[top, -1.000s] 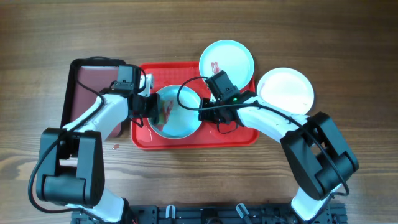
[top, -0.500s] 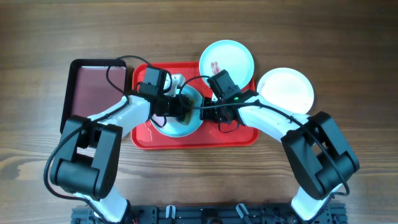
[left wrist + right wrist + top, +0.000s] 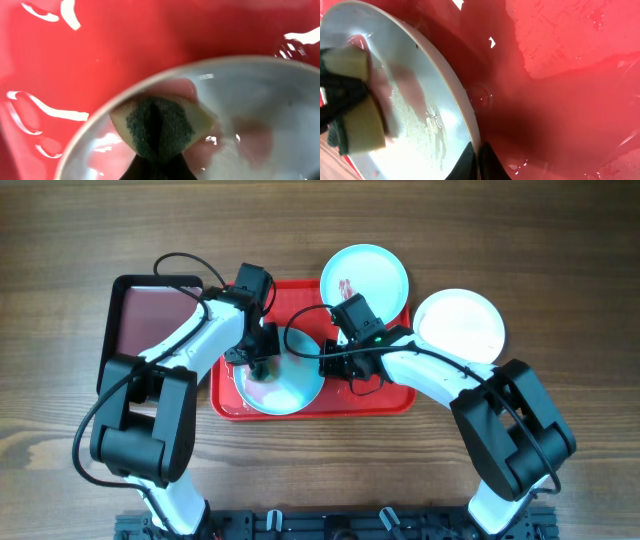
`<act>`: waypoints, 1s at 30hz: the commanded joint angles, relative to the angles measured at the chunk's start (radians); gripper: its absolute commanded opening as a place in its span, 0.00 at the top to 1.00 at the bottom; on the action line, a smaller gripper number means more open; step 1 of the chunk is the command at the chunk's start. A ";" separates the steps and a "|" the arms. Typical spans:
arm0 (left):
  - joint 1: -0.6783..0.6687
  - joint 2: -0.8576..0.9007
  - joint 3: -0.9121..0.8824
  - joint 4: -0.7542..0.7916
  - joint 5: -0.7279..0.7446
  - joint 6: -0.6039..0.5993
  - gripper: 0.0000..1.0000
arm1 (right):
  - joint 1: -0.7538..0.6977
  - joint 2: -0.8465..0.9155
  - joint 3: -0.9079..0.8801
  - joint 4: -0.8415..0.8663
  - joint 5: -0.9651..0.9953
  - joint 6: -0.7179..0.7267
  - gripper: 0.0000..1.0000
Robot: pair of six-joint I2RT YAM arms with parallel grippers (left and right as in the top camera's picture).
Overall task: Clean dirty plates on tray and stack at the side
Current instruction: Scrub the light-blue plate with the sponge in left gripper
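**Blue plate clamped and sponged in the red tray**

Overhead: a light blue plate (image 3: 290, 385) is seen lying in the left half of the red tray (image 3: 400, 398). The left pincer (image 3: 262, 368) is lowered onto the plate's upper left part, and the right pincer (image 3: 325, 365) is set at its right rim. A second blue plate (image 3: 365, 275), marked with red smears, is lodged over the tray's far right corner. A white plate (image 3: 458, 325) is placed on the desk (image 3: 560, 240) just right of the tray. A dark maroon tray (image 3: 150, 320) is laid to the left.

Left wrist: a sponge (image 3: 159, 127), green-faced with yellow edges, is gripped by the closed left pincer and pressed on the plate near its rim.

Right wrist: the plate's rim is pinched by the closed right pincer. A faint reddish smear and wet streaks are seen on the plate.
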 commanded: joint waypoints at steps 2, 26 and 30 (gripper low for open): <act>-0.046 0.047 -0.019 0.032 0.447 0.209 0.96 | 0.006 0.013 0.019 0.011 -0.029 -0.011 0.96; -0.111 0.047 -0.020 -0.162 0.047 0.048 0.96 | -0.009 0.013 0.019 0.017 -0.060 -0.025 0.96; -0.111 0.047 -0.021 -0.133 0.214 0.237 0.96 | -0.011 0.013 0.019 0.018 -0.063 -0.029 0.96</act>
